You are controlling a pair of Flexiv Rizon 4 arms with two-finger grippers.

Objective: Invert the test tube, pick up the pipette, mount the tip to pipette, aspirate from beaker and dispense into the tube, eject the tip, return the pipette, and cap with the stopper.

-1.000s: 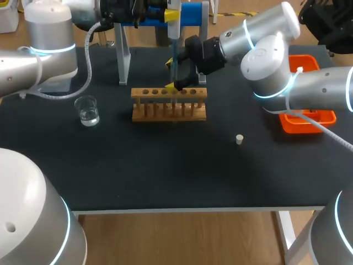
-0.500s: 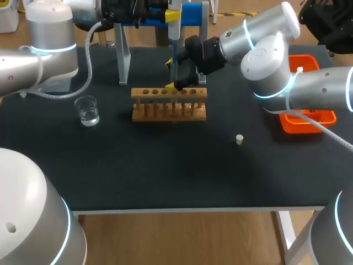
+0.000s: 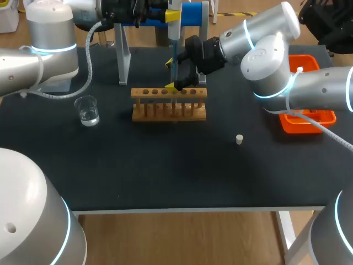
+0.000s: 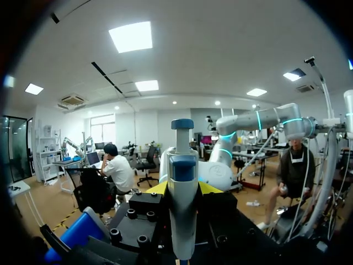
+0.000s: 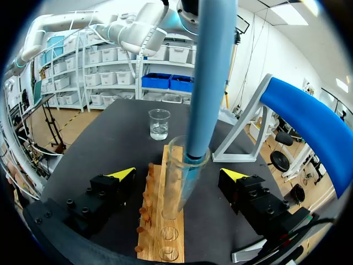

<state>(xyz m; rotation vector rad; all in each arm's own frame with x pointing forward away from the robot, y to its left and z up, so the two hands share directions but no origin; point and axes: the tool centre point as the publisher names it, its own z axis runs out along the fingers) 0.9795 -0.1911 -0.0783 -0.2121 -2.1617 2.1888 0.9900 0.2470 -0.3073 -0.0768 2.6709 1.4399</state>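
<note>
Fingers (image 4: 156,188) of the left gripper (image 4: 183,189) are clamped on the pipette (image 4: 182,165), one yellow tip on each side, holding it upright above the wooden rack (image 3: 169,105). Its blue shaft (image 5: 208,83) enters the mouth of the test tube (image 5: 174,193) standing in the rack, well right of the beaker (image 3: 87,110). The right gripper (image 5: 176,175) is spread wide, the tube between its fingers and touching neither; the stopper (image 3: 239,139) lies further right.
</note>
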